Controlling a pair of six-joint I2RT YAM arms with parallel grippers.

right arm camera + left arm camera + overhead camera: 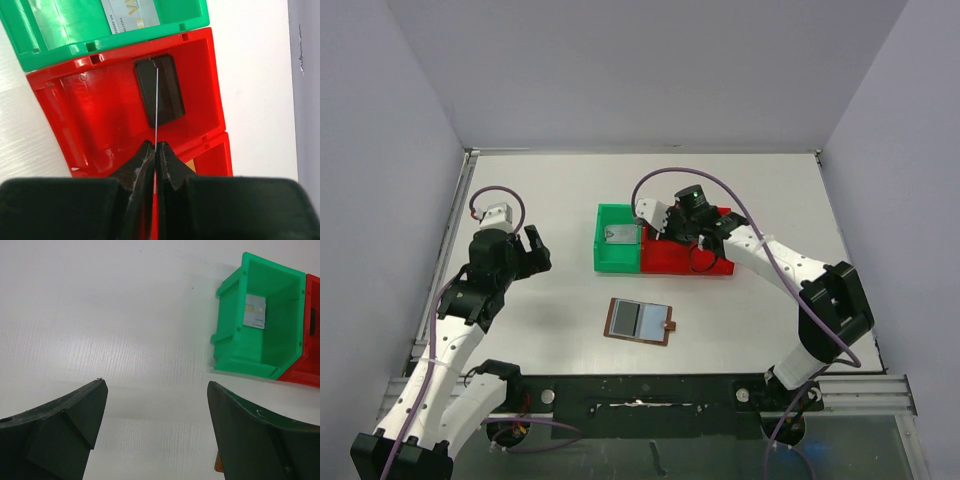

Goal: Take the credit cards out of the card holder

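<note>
My right gripper (pixel 155 147) has its two black fingers pressed together over the red plastic bin (pixel 100 100). A hair-thin pale line runs out from between the tips, and I take it for a thin flat plastic card seen edge-on (pixel 156 100), pinched upright. Directly below that edge-on card, a black rectangular plastic card (pixel 170 95) lies flat on the red bin's floor. In the green plastic bin (pixel 60 35), which touches the red one on its left side, a silver-grey card with gold lettering (pixel 130 15) rests flat. A tan patch shows in the nearer red compartment by my fingers, but I cannot tell what it is. My left gripper (pixel 157 385) hangs with its jaws wide apart and nothing between them, over bare white table (pixel 740 320), with the green bin off to its right. The small brown leather bifold card holder (pixel 640 321) lies open and flat on the table, nearer the arm bases than the bins and well apart from both grippers, showing one dark grey panel, one pale blue-grey panel and its side tab. From above the panels look bare, though they are too small to be sure. As I judge it, the removal is nearly done. At least two cards are out and binned, and what is left is to let this pinched card go into a bin.
</note>
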